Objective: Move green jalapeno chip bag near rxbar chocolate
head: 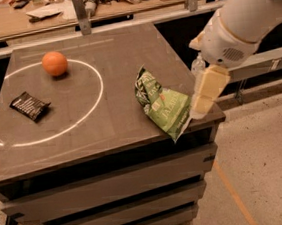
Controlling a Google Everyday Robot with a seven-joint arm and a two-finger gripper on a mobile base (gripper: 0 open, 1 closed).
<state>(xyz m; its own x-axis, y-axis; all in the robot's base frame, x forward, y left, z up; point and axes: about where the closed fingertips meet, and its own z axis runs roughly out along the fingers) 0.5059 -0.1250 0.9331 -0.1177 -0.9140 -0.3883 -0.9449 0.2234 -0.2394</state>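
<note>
The green jalapeno chip bag (163,104) lies crumpled on the right part of the brown table (110,62), its lower corner at the front right edge. The rxbar chocolate (29,106), a small dark wrapper, lies flat at the left, inside a white circle painted on the tabletop. My gripper (202,100) hangs from the white arm (243,28) at the table's right edge, just right of the bag and close to it. It holds nothing that I can see.
An orange fruit (55,63) sits at the far left inside the white circle (96,96). A cluttered workbench (70,11) runs behind the table. A small clear bottle (198,64) stands behind the arm. The floor (268,171) lies to the right.
</note>
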